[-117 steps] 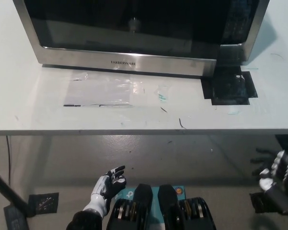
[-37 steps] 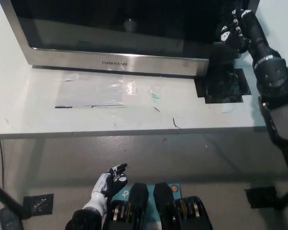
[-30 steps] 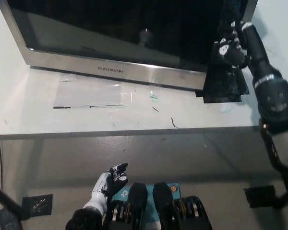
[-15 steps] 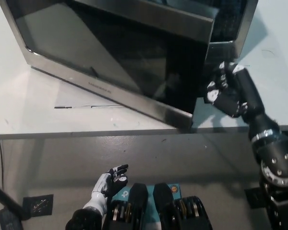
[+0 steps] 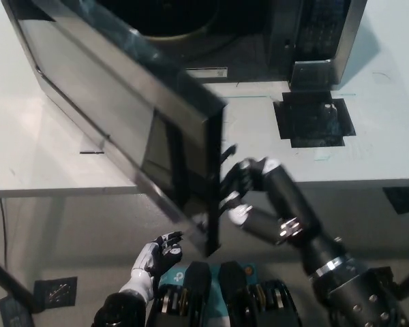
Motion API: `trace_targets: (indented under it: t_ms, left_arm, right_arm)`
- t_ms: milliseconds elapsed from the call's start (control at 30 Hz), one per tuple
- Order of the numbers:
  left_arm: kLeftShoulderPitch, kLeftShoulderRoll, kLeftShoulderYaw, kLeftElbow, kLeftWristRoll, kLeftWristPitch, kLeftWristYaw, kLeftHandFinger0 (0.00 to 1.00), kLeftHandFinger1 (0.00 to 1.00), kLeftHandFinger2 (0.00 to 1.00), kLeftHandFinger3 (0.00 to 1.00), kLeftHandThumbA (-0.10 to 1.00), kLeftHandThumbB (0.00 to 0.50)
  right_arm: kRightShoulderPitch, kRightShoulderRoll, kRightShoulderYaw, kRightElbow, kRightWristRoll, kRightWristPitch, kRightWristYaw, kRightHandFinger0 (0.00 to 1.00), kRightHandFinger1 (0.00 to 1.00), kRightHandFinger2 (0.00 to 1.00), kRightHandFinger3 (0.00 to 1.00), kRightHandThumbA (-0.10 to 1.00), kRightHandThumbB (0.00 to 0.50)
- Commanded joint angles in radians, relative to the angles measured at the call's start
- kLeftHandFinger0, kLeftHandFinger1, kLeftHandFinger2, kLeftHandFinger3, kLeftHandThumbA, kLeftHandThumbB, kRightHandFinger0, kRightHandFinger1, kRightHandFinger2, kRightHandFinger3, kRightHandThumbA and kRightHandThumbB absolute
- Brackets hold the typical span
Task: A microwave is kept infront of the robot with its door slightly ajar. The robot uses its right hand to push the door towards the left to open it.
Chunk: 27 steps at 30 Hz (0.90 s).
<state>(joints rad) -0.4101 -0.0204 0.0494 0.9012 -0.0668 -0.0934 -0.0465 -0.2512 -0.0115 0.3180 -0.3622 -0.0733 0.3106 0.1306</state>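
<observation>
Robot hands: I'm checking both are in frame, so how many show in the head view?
2. The black right hand is against the free edge of the open microwave door; the white left hand rests low, below the table.

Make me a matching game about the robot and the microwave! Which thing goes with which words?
Things:
1. microwave door
2. right hand
3. left hand
4. table

Words:
A. white, low down near the floor
B. swung wide open
C. black, at the door's free edge
D. pale top holding the microwave

Pairs: 1-B, 2-C, 3-A, 4-D
</observation>
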Motion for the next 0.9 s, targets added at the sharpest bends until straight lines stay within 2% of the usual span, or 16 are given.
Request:
trace_targets:
  t_ms: [0, 67, 100, 133, 200, 233, 267, 300, 367, 400, 433, 500, 567, 600, 633, 867]
  left_arm:
    - [-0.035, 0.003, 0.003, -0.003, -0.015, -0.029, -0.024, 0.96, 0.91, 0.89, 0.72, 0.10, 0.191]
    - [-0.047, 0.001, 0.006, 0.021, -0.023, -0.045, -0.037, 0.98, 0.92, 0.90, 0.70, 0.08, 0.181]
    - [-0.048, -0.001, 0.010, 0.016, -0.031, -0.029, -0.044, 0.96, 0.91, 0.91, 0.74, 0.08, 0.160]
    - [-0.044, -0.002, 0.007, 0.003, -0.022, -0.016, -0.032, 0.96, 0.93, 0.95, 0.85, 0.04, 0.103]
    - [-0.057, -0.002, 0.001, 0.017, -0.003, 0.021, -0.004, 0.98, 0.99, 1.00, 0.89, -0.01, 0.061]
    - [-0.049, 0.000, -0.017, -0.015, 0.020, 0.056, 0.005, 1.00, 1.00, 1.00, 1.00, 0.19, 0.017]
    - [-0.049, 0.005, -0.036, -0.017, 0.043, 0.032, 0.007, 1.00, 1.00, 1.00, 1.00, 0.33, 0.001]
    - [-0.049, 0.008, -0.041, -0.022, 0.037, 0.030, -0.014, 1.00, 1.00, 1.00, 1.00, 0.37, 0.000]
    - [-0.051, 0.015, -0.069, 0.006, 0.077, -0.097, 0.015, 0.85, 0.89, 0.95, 0.93, 0.22, 0.001]
    - [-0.065, 0.021, -0.095, 0.012, 0.108, -0.032, 0.033, 0.95, 0.97, 1.00, 0.95, 0.32, 0.057]
    - [-0.085, 0.029, -0.128, 0.016, 0.147, 0.079, 0.052, 1.00, 1.00, 1.00, 0.96, 0.38, 0.068]
    - [-0.100, 0.047, -0.190, 0.021, 0.211, 0.052, 0.073, 0.95, 0.99, 1.00, 1.00, 0.34, 0.068]
    - [-0.222, 0.060, -0.342, 0.191, 0.321, 0.135, 0.014, 1.00, 1.00, 1.00, 1.00, 0.48, 0.085]
    - [-0.244, 0.061, -0.375, 0.230, 0.334, 0.141, 0.005, 1.00, 1.00, 1.00, 1.00, 0.47, 0.088]
    - [-0.330, 0.050, -0.552, 0.355, 0.511, 0.108, 0.120, 1.00, 1.00, 1.00, 1.00, 0.31, 0.166]
    - [-0.357, 0.045, -0.617, 0.414, 0.460, 0.087, 0.148, 1.00, 1.00, 1.00, 1.00, 0.30, 0.169]
  right_arm:
    - [-0.035, 0.068, 0.060, -0.020, 0.017, -0.047, 0.038, 0.23, 0.28, 0.38, 0.57, 0.05, 0.135]
    - [-0.033, 0.075, 0.076, -0.025, -0.002, -0.039, 0.037, 0.23, 0.27, 0.38, 0.56, 0.07, 0.145]
    - [-0.030, 0.082, 0.083, -0.026, -0.002, -0.035, 0.037, 0.21, 0.26, 0.37, 0.56, 0.08, 0.149]
    - [-0.028, 0.089, 0.091, -0.029, -0.003, -0.021, 0.040, 0.21, 0.26, 0.36, 0.55, 0.10, 0.153]
    - [-0.019, 0.104, 0.109, -0.024, 0.004, -0.028, 0.047, 0.21, 0.26, 0.36, 0.56, 0.07, 0.145]
    - [-0.017, 0.108, 0.120, -0.020, -0.009, -0.033, 0.044, 0.21, 0.26, 0.36, 0.56, 0.07, 0.154]
    - [-0.012, 0.116, 0.129, -0.017, -0.018, -0.036, 0.040, 0.22, 0.27, 0.36, 0.56, 0.07, 0.161]
    - [-0.012, 0.121, 0.137, -0.008, -0.026, -0.046, 0.040, 0.21, 0.27, 0.36, 0.55, 0.08, 0.167]
    - [-0.017, 0.125, 0.153, 0.005, -0.037, -0.054, 0.047, 0.21, 0.26, 0.35, 0.55, 0.09, 0.172]
    - [-0.027, 0.125, 0.159, 0.010, -0.045, -0.053, 0.051, 0.22, 0.27, 0.35, 0.56, 0.14, 0.167]
    - [-0.041, 0.123, 0.168, 0.017, -0.056, -0.052, 0.056, 0.22, 0.27, 0.36, 0.57, 0.17, 0.166]
    - [-0.052, 0.134, 0.182, 0.030, -0.063, -0.059, 0.055, 0.22, 0.26, 0.36, 0.57, 0.14, 0.168]
    - [-0.059, 0.142, 0.197, 0.039, -0.079, -0.062, 0.047, 0.21, 0.25, 0.34, 0.56, 0.15, 0.176]
    - [-0.061, 0.143, 0.199, 0.042, -0.083, -0.064, 0.045, 0.20, 0.25, 0.34, 0.56, 0.16, 0.176]
    - [-0.071, 0.147, 0.207, 0.043, -0.100, -0.054, 0.040, 0.19, 0.24, 0.33, 0.55, 0.17, 0.172]
    - [-0.077, 0.145, 0.204, 0.042, -0.099, -0.050, 0.042, 0.18, 0.24, 0.33, 0.56, 0.16, 0.164]
